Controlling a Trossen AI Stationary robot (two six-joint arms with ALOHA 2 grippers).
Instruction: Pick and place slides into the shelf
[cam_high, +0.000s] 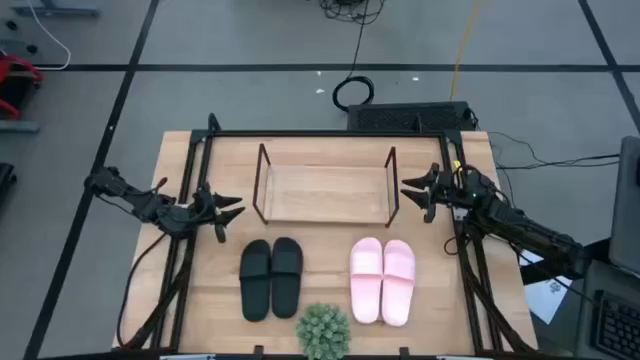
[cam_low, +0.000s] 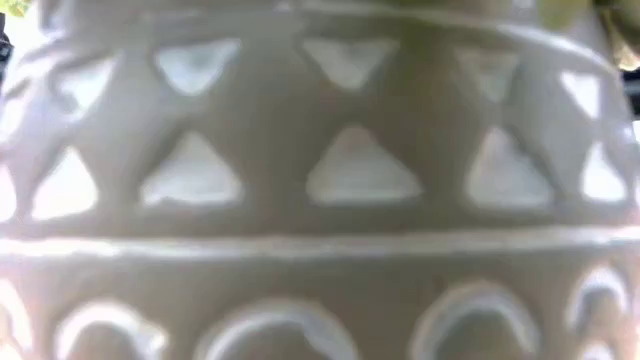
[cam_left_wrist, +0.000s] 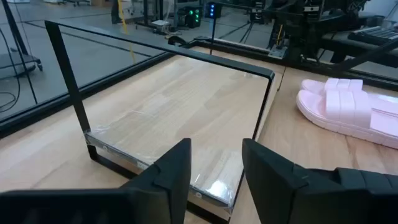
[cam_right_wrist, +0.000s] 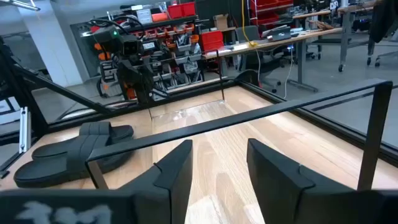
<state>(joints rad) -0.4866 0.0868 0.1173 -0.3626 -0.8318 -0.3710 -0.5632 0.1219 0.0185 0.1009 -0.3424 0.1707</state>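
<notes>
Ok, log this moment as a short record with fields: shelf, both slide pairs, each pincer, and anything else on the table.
shelf: shelf, board bare, at the table's middle
black pair: black slides, side by side on the table, outside the shelf
pink pair: pink slides, side by side on the table, outside the shelf
left pincer: left pincer, open, beside the shelf's left end
right pincer: right pincer, open, beside the shelf's right end
other: potted plant at the table's edge

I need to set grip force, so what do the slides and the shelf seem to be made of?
The black slides and pink slides look like matte moulded foam or rubber: no shine, no seams. The shelf has a light wooden board with visible grain, under a glossy clear film, and thin dark end frames, probably metal.
</notes>
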